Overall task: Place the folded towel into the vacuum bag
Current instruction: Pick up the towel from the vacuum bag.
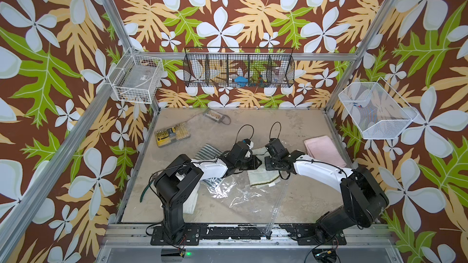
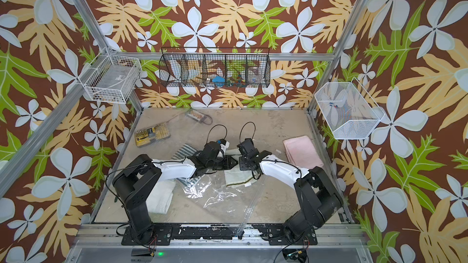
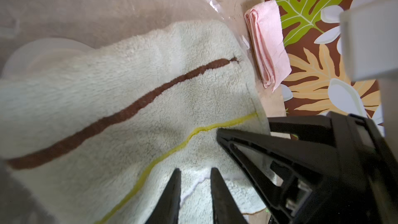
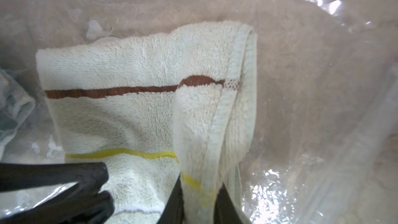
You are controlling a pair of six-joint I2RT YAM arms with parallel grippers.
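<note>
As viewed from the robot's base, the vacuum bag lies flat on the table. One corner is at the 6 o'clock edge, and the zip strip runs from there toward centre. A white towel sits at 7 o'clock, partly under the left arm.

At centre, on the bag's 12 o'clock end, is the folded towel: cream, with one brown stripe and one yellow stripe. Clear film shows around it in the right wrist view. Whether it is inside the bag cannot be told.

The right gripper has its jaws clamped on the towel's doubled hem. The left gripper has its jaws narrow, just above the towel, not gripping it. In both top views the two grippers are tip to tip, just beside each other.

Farther out, a striped towel lies at 9 o'clock, partly under the left forearm. A pink towel lies at 2 o'clock, well apart. A yellow bit case lies at 10 o'clock. A black wire basket hangs on the back wall at 12 o'clock.
</note>
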